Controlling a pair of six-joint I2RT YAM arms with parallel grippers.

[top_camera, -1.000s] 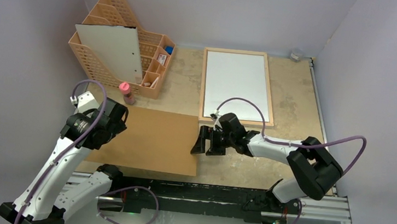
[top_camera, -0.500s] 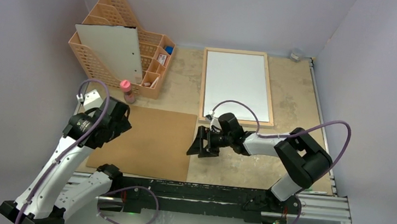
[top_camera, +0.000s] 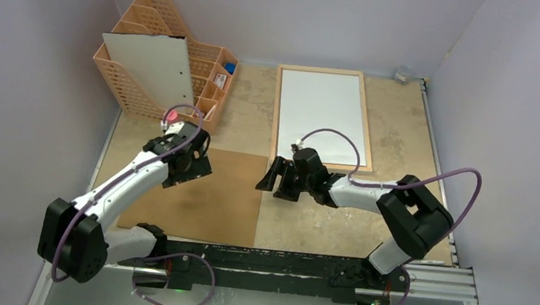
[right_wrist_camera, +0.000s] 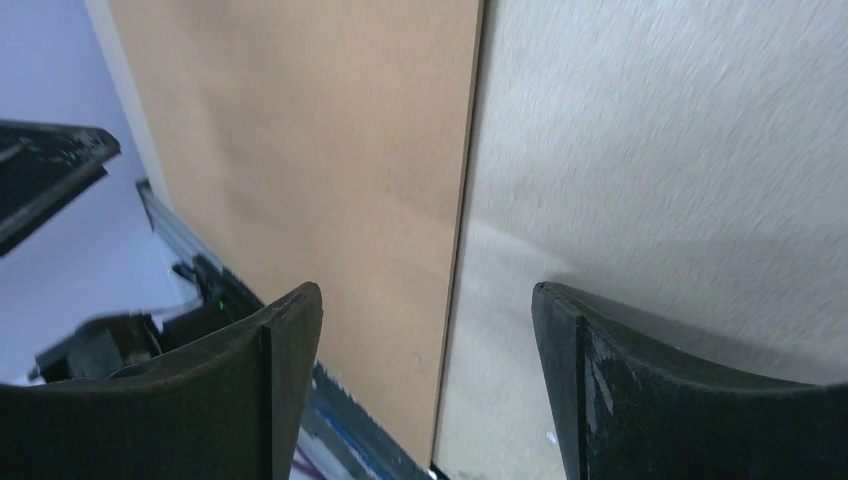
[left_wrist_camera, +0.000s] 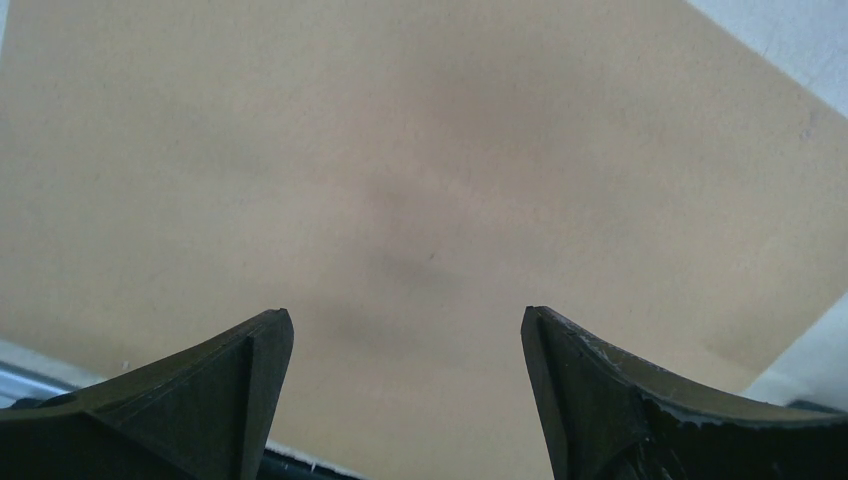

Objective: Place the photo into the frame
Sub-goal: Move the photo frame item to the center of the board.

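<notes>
The frame (top_camera: 276, 116) lies flat at the bench's (top_camera: 403, 135) 1 o'clock, wood rim up, with a plain white surface (top_camera: 323, 113) filling it; whether that is the photo's reverse I cannot tell. A brown fibreboard sheet (top_camera: 210, 199) lies at 7 o'clock. The left hand (left_wrist_camera: 407, 325) hangs over its 11 o'clock part, fingers spread and empty. The right hand (right_wrist_camera: 427, 300), likewise spread and empty, straddles its 3 o'clock edge.

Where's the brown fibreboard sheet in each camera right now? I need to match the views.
Top external: the brown sheet lies flat on the table, lower centre-left.
Left wrist: the sheet fills nearly the whole picture.
Right wrist: the sheet takes the left half.
Shared landmark: its straight right edge against the speckled table, seen from above and in the right wrist view.
</notes>
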